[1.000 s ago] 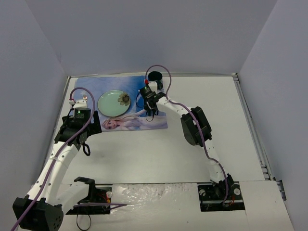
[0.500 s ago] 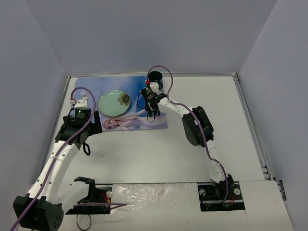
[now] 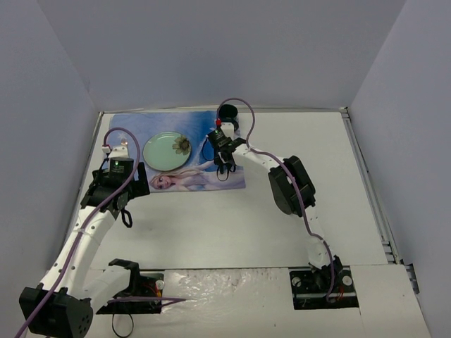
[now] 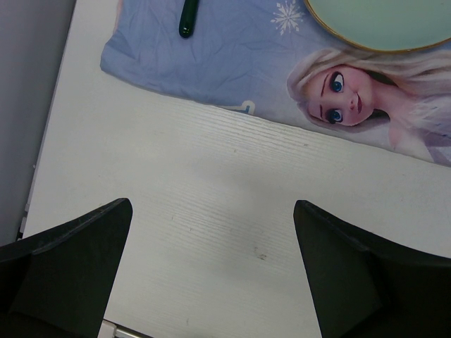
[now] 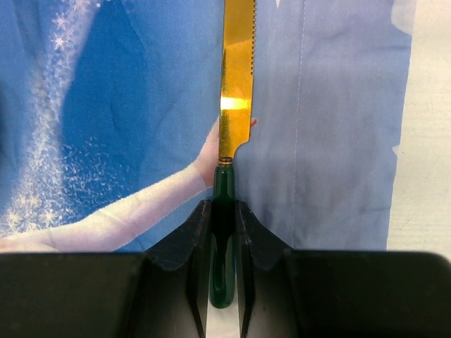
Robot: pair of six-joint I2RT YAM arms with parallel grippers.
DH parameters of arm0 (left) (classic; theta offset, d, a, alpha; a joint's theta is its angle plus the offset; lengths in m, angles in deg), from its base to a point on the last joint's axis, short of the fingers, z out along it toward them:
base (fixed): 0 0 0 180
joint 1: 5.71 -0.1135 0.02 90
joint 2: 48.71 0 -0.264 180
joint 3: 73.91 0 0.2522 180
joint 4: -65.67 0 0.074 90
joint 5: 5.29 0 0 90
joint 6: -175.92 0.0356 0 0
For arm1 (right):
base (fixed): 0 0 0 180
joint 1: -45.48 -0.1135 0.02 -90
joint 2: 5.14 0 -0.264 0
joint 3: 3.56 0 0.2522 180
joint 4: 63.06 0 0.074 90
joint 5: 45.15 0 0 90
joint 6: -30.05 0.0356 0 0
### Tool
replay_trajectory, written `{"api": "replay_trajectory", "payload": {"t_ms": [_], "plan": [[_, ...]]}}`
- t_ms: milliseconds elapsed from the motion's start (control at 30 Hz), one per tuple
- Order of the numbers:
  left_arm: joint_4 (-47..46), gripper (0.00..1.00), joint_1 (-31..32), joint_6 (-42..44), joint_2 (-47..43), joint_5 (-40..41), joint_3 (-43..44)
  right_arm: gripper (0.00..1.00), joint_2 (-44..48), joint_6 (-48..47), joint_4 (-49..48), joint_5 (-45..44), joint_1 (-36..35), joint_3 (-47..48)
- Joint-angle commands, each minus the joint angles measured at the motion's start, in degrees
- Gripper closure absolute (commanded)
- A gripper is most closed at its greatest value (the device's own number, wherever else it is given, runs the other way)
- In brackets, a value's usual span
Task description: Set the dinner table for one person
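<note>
Top external view: the white table (image 3: 282, 218) spans the whole work area. A blue placemat (image 3: 197, 130) lies at its far left, with a green plate (image 3: 161, 151) on the mat. The right arm (image 3: 285, 184) reaches over the mat's right side, and the left arm (image 3: 91, 225) ends by the mat's near left corner.

Left wrist view: the left gripper (image 4: 211, 204) is spread wide over bare table and holds nothing.

Right wrist view: the right gripper (image 5: 223, 208) is nearly closed, pinching the dark green handle of a gold knife (image 5: 236, 84) over the mat, near its right edge.
</note>
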Motion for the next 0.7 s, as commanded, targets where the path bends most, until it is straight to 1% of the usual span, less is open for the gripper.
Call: {"api": "replay_trajectory", "payload": {"t_ms": [0,67,200,267,333,400,533,633,667], "plan": [[-2.1,0.03,-0.1,0.3,-0.4,0.5,1.6,1.0,3.5,0.3,3.5,-1.2,0.6,-0.4],[-2.1,0.03,-0.1,0.2,-0.5,0.4,1.5,0.95,3.3,-0.1,3.5,-1.4,0.5,0.1],[-2.0,0.03,-0.1,0.2,-0.4,0.5,1.6,0.78,3.4,-0.7,3.5,-1.4,0.6,1.7],[-2.0,0.03,-0.1,0.2,-0.6,0.5,1.6,0.75,4.1,-1.3,3.5,-1.4,0.6,2.7],[-2.1,0.03,-0.1,0.3,-0.7,0.6,1.5,0.73,5.2,-2.1,3.2,-1.5,0.4,3.4],[-2.1,0.03,-0.1,0.2,-0.8,0.5,1.6,0.71,7.2,-2.6,3.3,-1.7,0.3,4.0],[-1.0,0.03,-0.1,-0.4,-1.7,-0.4,2.4,0.6,12.1,-3.9,2.8,-1.9,0.0,3.6],[0.7,0.03,-0.1,-1.0,-3.5,-1.4,4.2,0.5,17.8,-5.0,1.2,-3.1,-0.3,0.5],[1.5,0.03,-0.1,-1.0,-4.1,-1.7,4.9,0.45,20.1,-5.3,0.5,-3.6,-0.3,-1.2]]}}
